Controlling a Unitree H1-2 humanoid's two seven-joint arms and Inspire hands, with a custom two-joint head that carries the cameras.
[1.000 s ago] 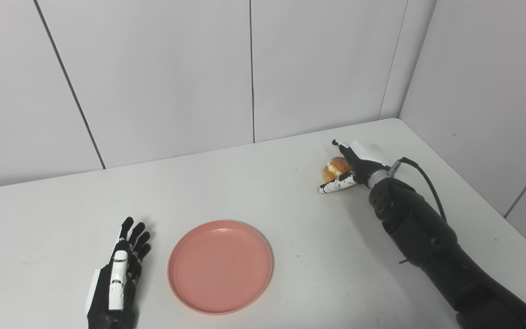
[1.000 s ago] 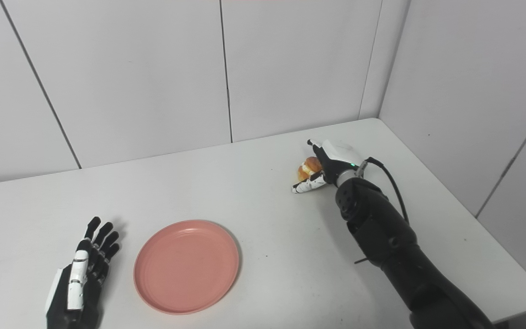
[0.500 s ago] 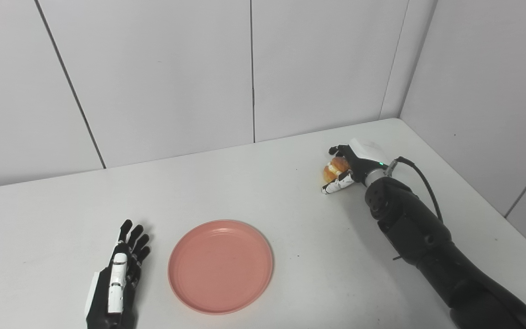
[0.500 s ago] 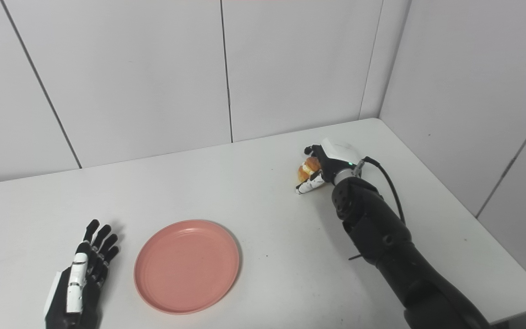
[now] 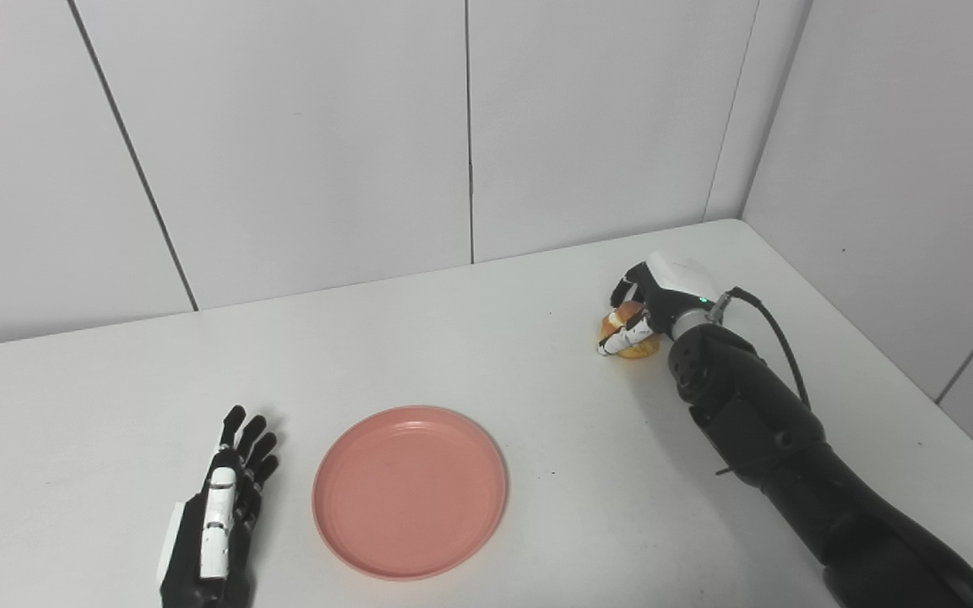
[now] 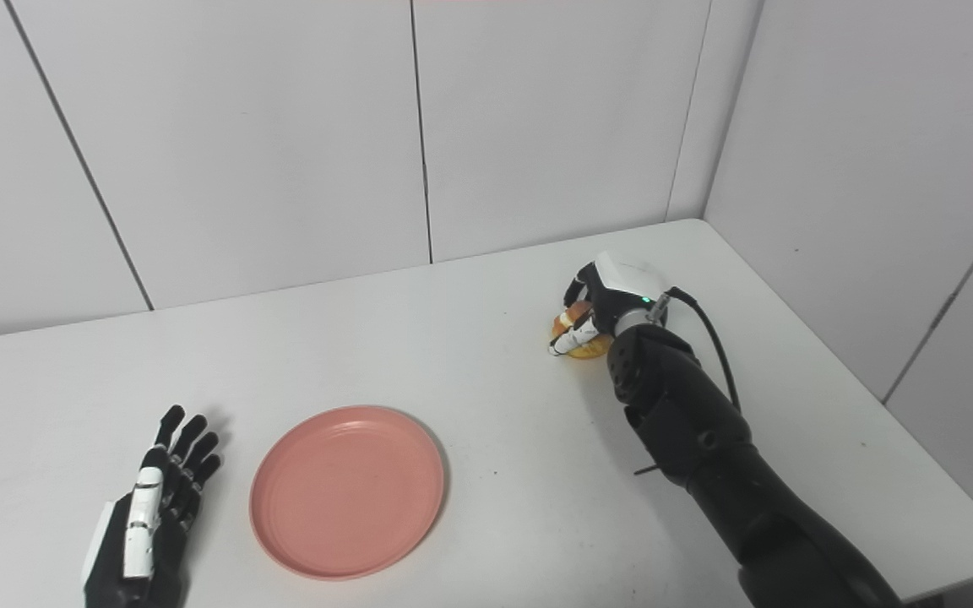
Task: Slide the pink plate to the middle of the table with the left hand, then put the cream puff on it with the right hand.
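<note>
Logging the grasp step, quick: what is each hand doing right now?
Left hand: open, flat on the table beside the pink plate, holding nothing.
Right hand: shut on the cream puff.

Bright, even overhead light is falling across the white table (image 5: 486, 355), casting only faint soft shadows, everything staying sharp.

**Clearance on the table top**

Bare white table (image 5: 537, 371) lies open between the pink plate (image 5: 410, 492) and the right hand (image 5: 647, 308), nothing standing in that stretch. Right hand is closed around the cream puff (image 5: 632, 346) near the far right corner; walls close behind. Left hand (image 5: 216, 515) lies flat, fingers apart, just left of the plate.
</note>
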